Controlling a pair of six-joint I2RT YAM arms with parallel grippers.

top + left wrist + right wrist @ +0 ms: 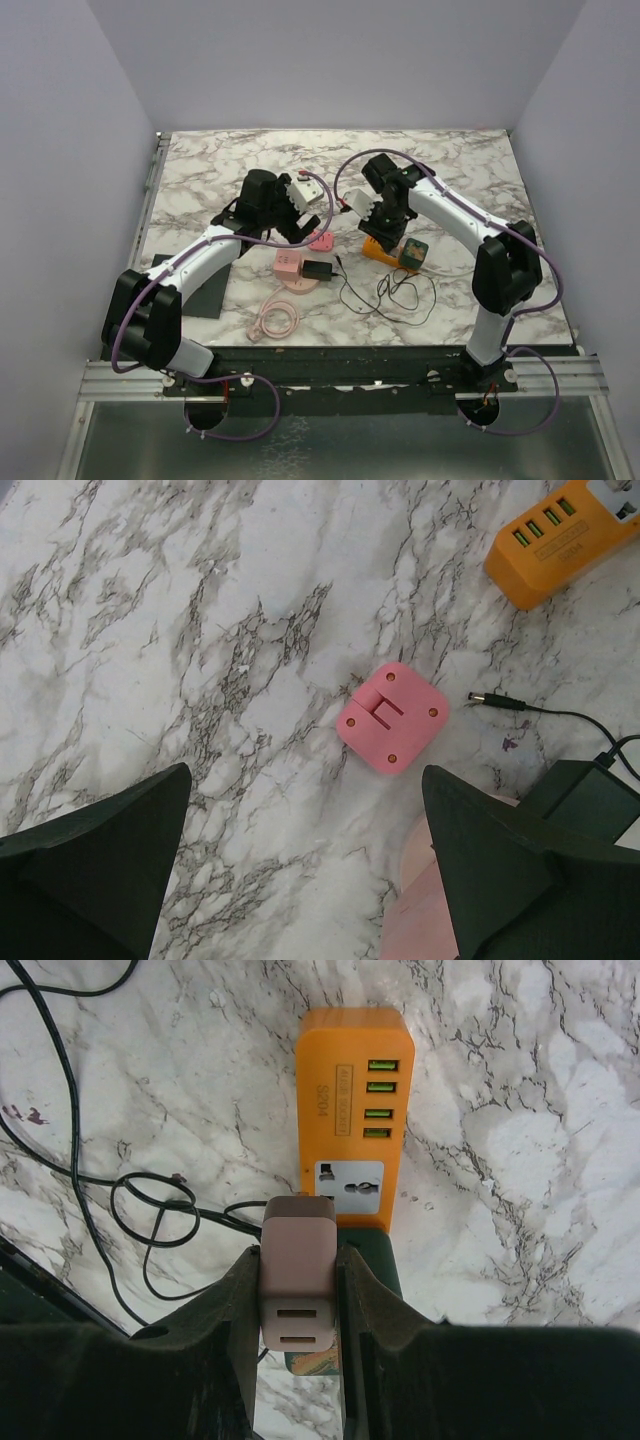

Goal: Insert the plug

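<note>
hovering over the white marble table [200,630], the left gripper [305,810] hangs with jaws released above a small pink square plastic adapter [392,718]. further right, the right gripper [298,1295] clamps the dusty-pink rectangular charger plug [297,1250] just short of the white socket [349,1182] on the orange plastic power strip [352,1090]; best to square the plug to that socket first, then press straight and slowly.

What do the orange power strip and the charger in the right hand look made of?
The orange power strip: probably molded plastic, smooth matte shell with rounded edges and no glare. The charger, clamped in the right hand: likely plastic too, pinkish-beige, satin, with a soft sheen.
</note>
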